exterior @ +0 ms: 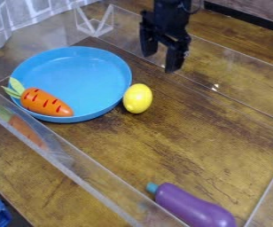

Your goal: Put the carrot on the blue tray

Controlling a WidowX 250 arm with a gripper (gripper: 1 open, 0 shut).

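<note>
Carrot on the blue tray, hand clear of it at upper centre.

The carrot (44, 102) lies on the lower-left part of the blue tray (91, 66), leaves over the rim. The black hand (165, 58) hangs over the wooden worktop (210, 142) with fingers spread wide, holding nothing. A yellow lemon (136, 97) sits just beside the tray's right edge; a purple eggplant (193, 209) lies at lower right.

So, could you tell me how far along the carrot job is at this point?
It looks done: the carrot lies on the blue tray, at its near-left rim. Nothing is in hand; the gripper is open and empty, off to the tray's right, past the lemon. Nothing seems left apart from perhaps pulling the arm clear.
</note>
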